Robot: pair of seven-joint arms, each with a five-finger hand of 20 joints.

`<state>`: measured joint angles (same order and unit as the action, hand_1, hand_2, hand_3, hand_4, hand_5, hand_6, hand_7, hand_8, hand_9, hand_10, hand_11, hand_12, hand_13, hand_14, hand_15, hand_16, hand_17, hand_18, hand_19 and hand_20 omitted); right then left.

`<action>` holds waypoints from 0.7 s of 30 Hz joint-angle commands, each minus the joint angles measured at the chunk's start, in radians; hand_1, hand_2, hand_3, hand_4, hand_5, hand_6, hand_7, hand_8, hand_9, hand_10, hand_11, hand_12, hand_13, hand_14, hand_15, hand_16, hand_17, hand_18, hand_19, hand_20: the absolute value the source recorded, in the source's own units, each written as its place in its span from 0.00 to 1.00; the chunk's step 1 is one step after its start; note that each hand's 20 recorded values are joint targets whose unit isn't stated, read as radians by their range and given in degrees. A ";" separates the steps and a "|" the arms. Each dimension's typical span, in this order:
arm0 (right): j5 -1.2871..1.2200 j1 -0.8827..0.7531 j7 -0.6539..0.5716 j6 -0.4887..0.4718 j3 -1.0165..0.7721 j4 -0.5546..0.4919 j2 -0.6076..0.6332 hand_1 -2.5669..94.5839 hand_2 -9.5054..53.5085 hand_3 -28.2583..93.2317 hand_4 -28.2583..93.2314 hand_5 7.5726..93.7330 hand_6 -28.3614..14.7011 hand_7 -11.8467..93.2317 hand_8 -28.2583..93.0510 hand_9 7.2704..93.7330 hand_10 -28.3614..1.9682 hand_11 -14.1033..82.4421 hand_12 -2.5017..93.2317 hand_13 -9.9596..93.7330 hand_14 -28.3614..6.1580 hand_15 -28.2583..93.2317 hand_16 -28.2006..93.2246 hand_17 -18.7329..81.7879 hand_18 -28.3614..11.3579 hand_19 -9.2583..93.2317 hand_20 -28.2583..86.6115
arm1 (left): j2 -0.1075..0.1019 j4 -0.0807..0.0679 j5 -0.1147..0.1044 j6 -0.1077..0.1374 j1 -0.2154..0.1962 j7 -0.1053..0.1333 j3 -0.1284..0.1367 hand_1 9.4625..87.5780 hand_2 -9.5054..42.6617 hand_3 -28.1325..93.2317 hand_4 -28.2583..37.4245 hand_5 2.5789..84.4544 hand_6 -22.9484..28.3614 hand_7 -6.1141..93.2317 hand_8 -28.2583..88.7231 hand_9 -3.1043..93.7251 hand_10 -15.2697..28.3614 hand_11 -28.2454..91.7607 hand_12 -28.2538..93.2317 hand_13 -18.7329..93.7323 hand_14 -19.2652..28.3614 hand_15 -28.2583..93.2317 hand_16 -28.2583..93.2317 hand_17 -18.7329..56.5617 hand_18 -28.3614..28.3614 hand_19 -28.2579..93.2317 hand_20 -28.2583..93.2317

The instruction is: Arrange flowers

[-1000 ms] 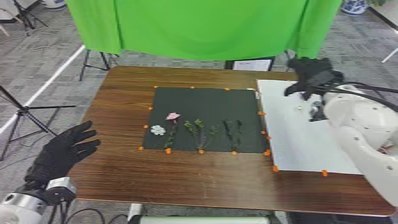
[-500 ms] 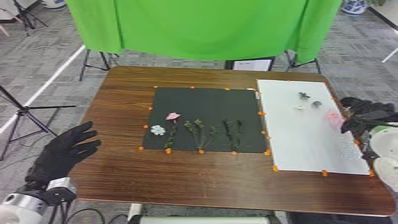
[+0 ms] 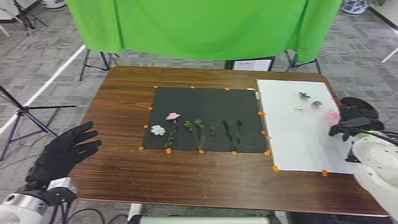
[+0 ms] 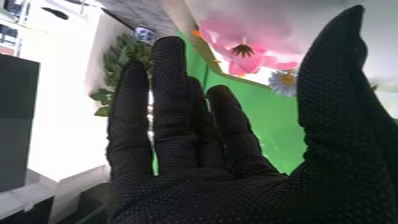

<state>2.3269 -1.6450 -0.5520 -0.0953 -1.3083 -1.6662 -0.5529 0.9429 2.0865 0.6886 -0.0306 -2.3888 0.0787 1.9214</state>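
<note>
Black-gloved, at head-view 3 o'clock: right hand (image 3: 359,124), fingers extended, empty, near pink flower (image 3: 332,117). At 8 o'clock: left hand (image 3: 59,155), fingers spread, empty.

Wooden table (image 3: 178,182), smooth; dark sheet (image 3: 206,105), matt; white sheet (image 3: 298,142), smooth; green curtain (image 3: 200,27), cloth; pink flower (image 4: 242,50), smooth thin petals.

Mat (image 3: 209,104) left, sheet (image 3: 300,145) right, flowers (image 3: 173,116) on both

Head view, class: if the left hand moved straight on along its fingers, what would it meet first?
Probably the left part of the brown table, before the dark mat; the left hand's height is unclear, so it might pass above both.
</note>
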 commanded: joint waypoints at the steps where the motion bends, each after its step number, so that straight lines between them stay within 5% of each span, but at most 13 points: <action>1: -0.002 0.128 0.010 0.028 0.103 0.078 -0.007 0.28 0.00 0.98 0.00 0.23 0.47 0.45 0.11 0.37 0.49 0.37 0.24 0.63 0.68 0.70 0.37 0.38 0.29 0.74 0.57 | 0.005 0.004 0.001 -0.004 -0.008 -0.006 -0.005 0.19 0.17 0.83 0.00 0.36 0.56 0.24 0.16 0.31 0.66 0.44 0.37 0.35 0.78 0.61 0.20 0.12 0.89 0.57 0.30; 9: 0.023 0.159 0.030 0.115 0.164 0.127 -0.009 0.39 0.00 0.97 0.00 0.42 0.66 0.51 0.06 0.61 0.69 0.44 0.22 0.75 0.74 0.69 0.40 0.44 0.31 0.78 0.56 | 0.006 0.006 -0.002 0.000 -0.011 -0.006 -0.005 0.19 0.17 0.82 0.00 0.36 0.56 0.24 0.16 0.31 0.66 0.44 0.37 0.35 0.78 0.61 0.20 0.12 0.89 0.57 0.30; 12: 0.050 0.156 0.055 0.216 0.179 0.140 -0.008 0.44 0.02 0.93 0.00 0.49 0.71 0.56 0.13 0.71 0.73 0.38 0.31 0.79 0.75 0.68 0.45 0.44 0.32 0.77 0.57 | 0.006 0.008 -0.003 0.007 -0.013 -0.003 -0.004 0.19 0.17 0.82 0.00 0.36 0.56 0.24 0.16 0.31 0.66 0.44 0.37 0.35 0.78 0.61 0.20 0.12 0.89 0.57 0.30; 14: 0.056 0.145 0.073 0.221 0.168 0.123 -0.006 0.50 0.06 0.90 0.00 0.63 0.75 0.60 0.20 0.87 0.81 0.30 0.43 0.85 0.77 0.68 0.45 0.46 0.34 0.77 0.58 | 0.007 0.007 0.000 0.004 -0.014 -0.005 -0.002 0.19 0.17 0.82 0.00 0.36 0.56 0.24 0.16 0.31 0.66 0.44 0.37 0.35 0.78 0.61 0.20 0.12 0.89 0.57 0.30; 21: 0.104 0.184 0.125 0.306 0.198 0.039 -0.010 0.50 0.01 0.94 0.00 0.72 0.75 0.58 0.21 0.94 0.82 0.32 0.49 0.89 0.77 0.70 0.46 0.47 0.35 0.77 0.59 | 0.008 0.009 -0.001 0.002 -0.018 -0.003 0.002 0.19 0.17 0.82 0.00 0.36 0.56 0.24 0.16 0.31 0.66 0.44 0.37 0.35 0.78 0.62 0.20 0.12 0.89 0.58 0.30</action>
<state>2.3733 -1.4960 -0.4657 0.1783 -1.1342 -1.5372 -0.5645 0.9430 2.0875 0.6880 -0.0289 -2.3906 0.0799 1.9178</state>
